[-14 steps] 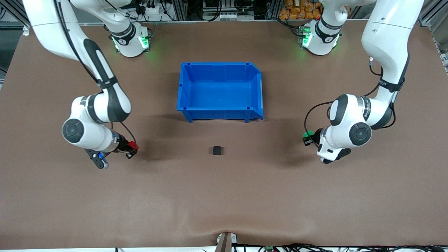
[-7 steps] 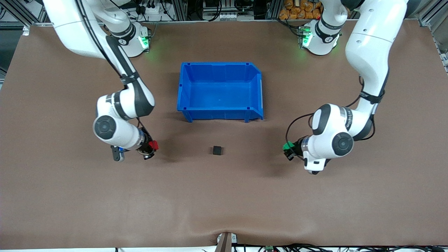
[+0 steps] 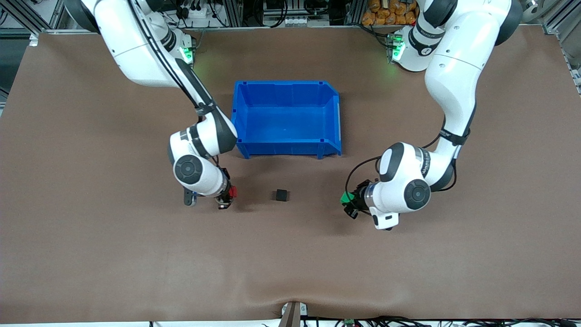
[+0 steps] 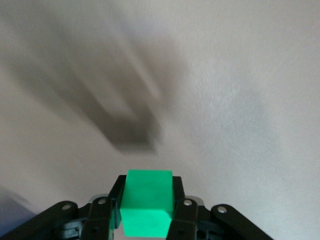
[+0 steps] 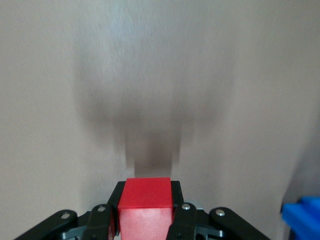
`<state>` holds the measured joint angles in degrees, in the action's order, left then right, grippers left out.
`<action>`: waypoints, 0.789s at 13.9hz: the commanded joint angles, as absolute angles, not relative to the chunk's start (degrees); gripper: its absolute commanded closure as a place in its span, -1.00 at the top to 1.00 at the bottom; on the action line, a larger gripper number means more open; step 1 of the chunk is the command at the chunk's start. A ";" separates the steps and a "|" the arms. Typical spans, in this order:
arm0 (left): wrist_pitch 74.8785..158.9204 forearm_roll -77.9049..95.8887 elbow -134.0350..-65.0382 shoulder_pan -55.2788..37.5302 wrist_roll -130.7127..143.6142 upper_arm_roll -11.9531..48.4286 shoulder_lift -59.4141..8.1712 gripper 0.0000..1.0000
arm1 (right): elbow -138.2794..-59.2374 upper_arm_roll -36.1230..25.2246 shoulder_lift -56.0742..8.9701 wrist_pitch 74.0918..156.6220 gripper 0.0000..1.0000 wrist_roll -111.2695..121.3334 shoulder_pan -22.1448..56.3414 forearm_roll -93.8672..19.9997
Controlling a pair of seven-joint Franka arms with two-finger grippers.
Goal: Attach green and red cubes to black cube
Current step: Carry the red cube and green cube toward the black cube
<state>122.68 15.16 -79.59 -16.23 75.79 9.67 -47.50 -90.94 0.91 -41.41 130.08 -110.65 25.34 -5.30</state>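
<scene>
Risk lies in misalignment: right gripper fingers pinching the small red cube, left gripper fingers pinching the small green cube, could shove the loose matte black cube across the brown desk.

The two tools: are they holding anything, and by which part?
Yes. The left tool clamps the green cube by two facing sides; the right tool clamps the red cube likewise.

You have a blue bin standing open-topped on the brown table; its inside shows nothing but blue floor; orange packets sit off the table's edge by the bases; cables run along the table's near edge.
</scene>
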 commanded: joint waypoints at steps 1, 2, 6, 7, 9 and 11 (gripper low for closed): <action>124.09 18.53 -76.46 -17.40 81.72 9.49 -49.66 -1.00 | -87.46 0.44 -43.77 130.25 -1.00 -114.95 26.19 -4.66; 125.06 20.02 -76.38 -18.01 83.30 9.41 -49.83 -1.00 | -86.67 0.53 -44.38 130.34 -1.00 -116.09 26.28 -4.83; 132.69 21.18 -76.38 -21.96 91.65 9.40 -51.68 -1.00 | -80.96 0.53 -48.33 130.25 -1.00 -123.56 27.95 -4.83; 134.80 21.18 -76.29 -22.67 93.85 9.40 -52.20 -1.00 | -80.16 0.53 -48.95 130.25 -1.00 -124.10 28.30 -4.83; 137.01 21.18 -76.29 -24.08 97.28 9.40 -52.38 -1.00 | -77.18 0.44 -50.79 130.25 -1.00 -126.55 29.53 -4.75; 137.99 21.18 -76.29 -25.31 98.87 9.32 -52.73 -1.00 | -75.24 0.44 -51.76 130.25 -1.00 -128.75 30.41 -4.75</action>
<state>137.27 20.09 -78.05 -24.27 97.12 9.74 -51.73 -79.74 0.92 -49.25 130.77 -125.46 29.25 -5.34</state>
